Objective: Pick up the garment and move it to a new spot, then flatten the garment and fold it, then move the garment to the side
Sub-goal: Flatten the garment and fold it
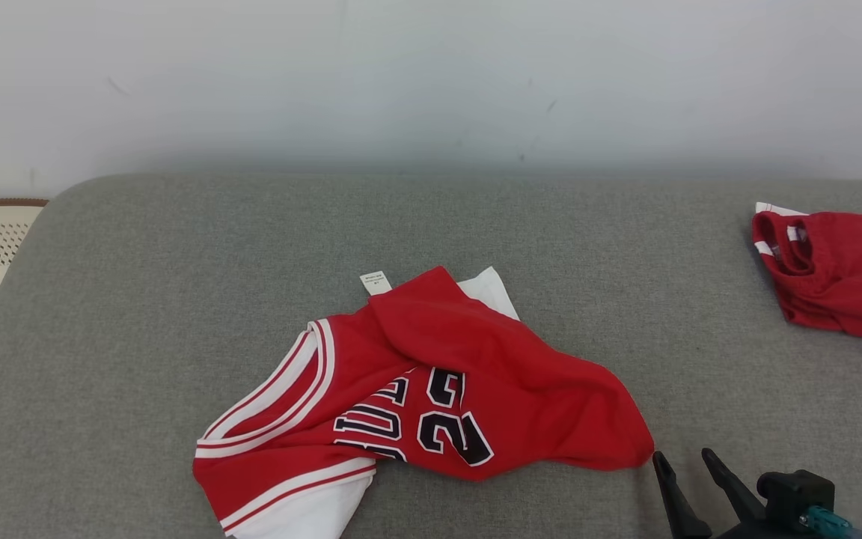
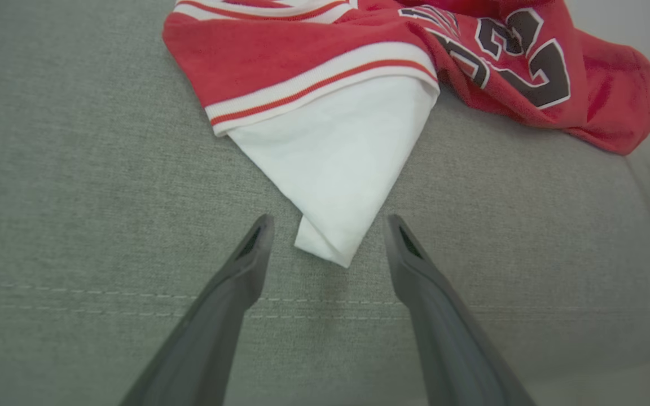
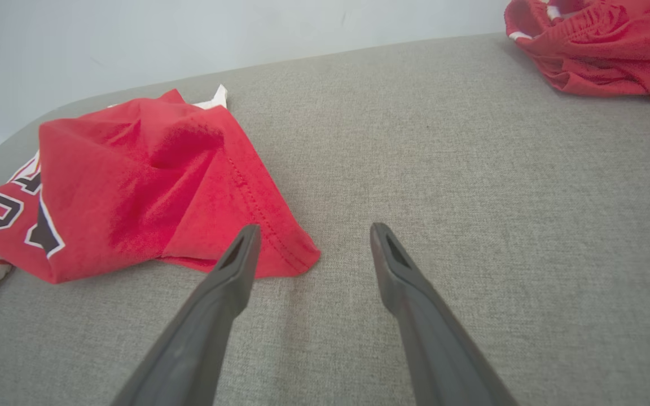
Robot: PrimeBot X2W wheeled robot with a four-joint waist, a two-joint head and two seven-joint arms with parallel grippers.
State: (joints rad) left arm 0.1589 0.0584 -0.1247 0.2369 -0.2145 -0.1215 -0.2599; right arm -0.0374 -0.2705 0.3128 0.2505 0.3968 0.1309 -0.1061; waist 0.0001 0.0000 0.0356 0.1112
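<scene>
Supporting cushion [image 1: 139, 299]: grey woven fabric with rounded far corners and a stitched seam near its front edge.
Wall [image 1: 431, 75]: pale and plain, rising behind the cushion's far edge.
Jersey [image 1: 416, 389]: red with white trim and dark numbers, crumpled in a heap at the cushion's middle, nearer the front edge. A white corner of it sticks out toward the cushion's front left.
Second red garment [image 1: 842, 277]: bunched at the cushion's far right end, well apart from the jersey.
Right gripper [image 1: 684, 454]: over the cushion's front right, jaws spread wide and empty, just beside the jersey's red hem corner.
Left gripper [image 2: 329, 217]: over the cushion's front left, jaws spread wide. The tip of the white corner lies between the fingers; whether they touch it I cannot tell.
Tag [image 1: 376, 282]: small and white, toward the cushion's middle, at the jersey's far edge.
</scene>
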